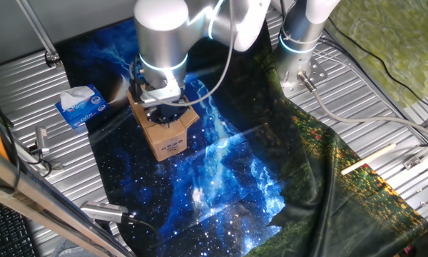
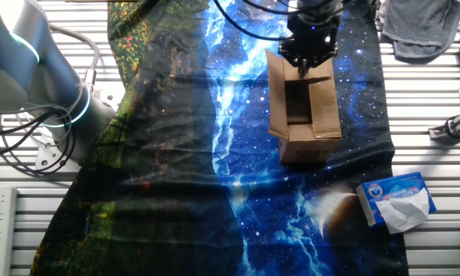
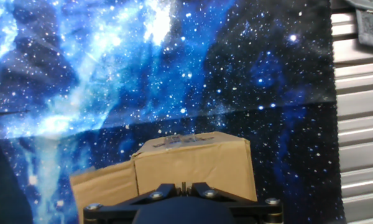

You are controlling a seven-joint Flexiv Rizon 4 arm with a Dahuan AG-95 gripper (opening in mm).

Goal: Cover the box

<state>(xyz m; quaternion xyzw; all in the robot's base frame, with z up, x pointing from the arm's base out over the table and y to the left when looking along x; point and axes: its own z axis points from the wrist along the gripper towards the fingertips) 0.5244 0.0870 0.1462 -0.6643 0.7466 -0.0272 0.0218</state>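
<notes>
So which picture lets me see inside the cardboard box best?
The other fixed view: it looks down into the box, showing its open top and raised flaps. In one fixed view the arm hides the opening, leaving only a labelled side. The hand view shows two flaps, not the inside.

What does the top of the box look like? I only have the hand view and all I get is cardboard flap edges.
Observer: It's open. The other fixed view looks straight into the box, and a flap covers only part of the dark inside.
Operator: Where's the gripper relative to it?
Observer: The gripper is at the box's far end in that view, right down at the rim. The jaws are closed.
Operator: Anything close by?
Observer: A blue and white tissue box lies past the end opposite the gripper, apart from the box.
</notes>
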